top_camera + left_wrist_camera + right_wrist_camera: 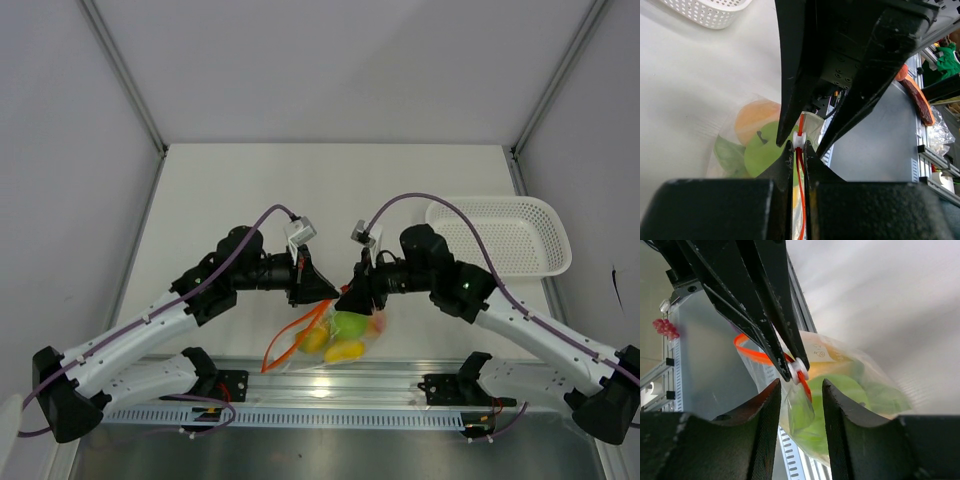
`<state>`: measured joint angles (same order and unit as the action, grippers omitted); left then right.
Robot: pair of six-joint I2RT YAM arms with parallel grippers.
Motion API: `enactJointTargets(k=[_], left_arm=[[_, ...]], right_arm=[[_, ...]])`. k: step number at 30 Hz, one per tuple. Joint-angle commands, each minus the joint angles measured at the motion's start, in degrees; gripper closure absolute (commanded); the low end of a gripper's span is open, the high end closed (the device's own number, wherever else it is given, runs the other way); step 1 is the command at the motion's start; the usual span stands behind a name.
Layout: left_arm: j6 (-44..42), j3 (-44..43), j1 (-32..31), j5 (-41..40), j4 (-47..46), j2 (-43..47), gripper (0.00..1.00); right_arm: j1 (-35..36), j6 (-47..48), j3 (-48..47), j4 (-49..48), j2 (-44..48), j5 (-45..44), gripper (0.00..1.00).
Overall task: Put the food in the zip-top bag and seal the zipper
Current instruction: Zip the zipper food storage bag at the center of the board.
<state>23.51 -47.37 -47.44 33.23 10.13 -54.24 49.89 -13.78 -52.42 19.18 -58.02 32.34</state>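
The zip-top bag (pixel 375 345) hangs over the table's near edge with the food inside: a green apple (pixel 348 323), yellow fruits (pixel 345 350), an orange fruit (pixel 755 117) and a green leafy piece (pixel 730 155). Its orange-red zipper (pixel 290 338) loops out to the left. My left gripper (pixel 328 290) is shut on the zipper (pixel 800 200), with the white slider (pixel 799 140) at its fingertips. My right gripper (pixel 350 298) faces it tip to tip. In the right wrist view the right gripper (pixel 801 385) is open, its jaws either side of a bag corner (pixel 800 407) just below the slider (pixel 800 371).
A white mesh basket (pixel 505 235) stands at the right of the table and shows in the left wrist view (pixel 705 12). A metal rail (pixel 330 400) runs along the near edge under the bag. Grey walls close in the table at the sides and back.
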Motion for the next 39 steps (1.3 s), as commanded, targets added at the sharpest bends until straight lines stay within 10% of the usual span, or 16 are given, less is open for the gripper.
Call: enactJointTargets(k=[1,9,24,39], left_arm=[[-0.48,-2.11,0.24,1.13,-0.29,0.27,1.0],[-0.48,-2.02,0.24,1.48,-0.46,-0.43,0.99],[0.84,-0.27,0.24,-1.42,1.21,-0.87,0.99],[0.84,2.37,0.24,-0.98,5.42,4.75,0.99]], right_arm=[[-2.07,2.53,-0.22,-1.42,0.45,6.58,0.59],[-4.71,1.83,-0.05,-4.76,-1.04,11.25,1.0],[-6.21,-15.39,2.51,-10.31,4.49,-19.3,1.0],[-9.54,-17.7,5.41,-7.75,8.89,-19.88,1.0]])
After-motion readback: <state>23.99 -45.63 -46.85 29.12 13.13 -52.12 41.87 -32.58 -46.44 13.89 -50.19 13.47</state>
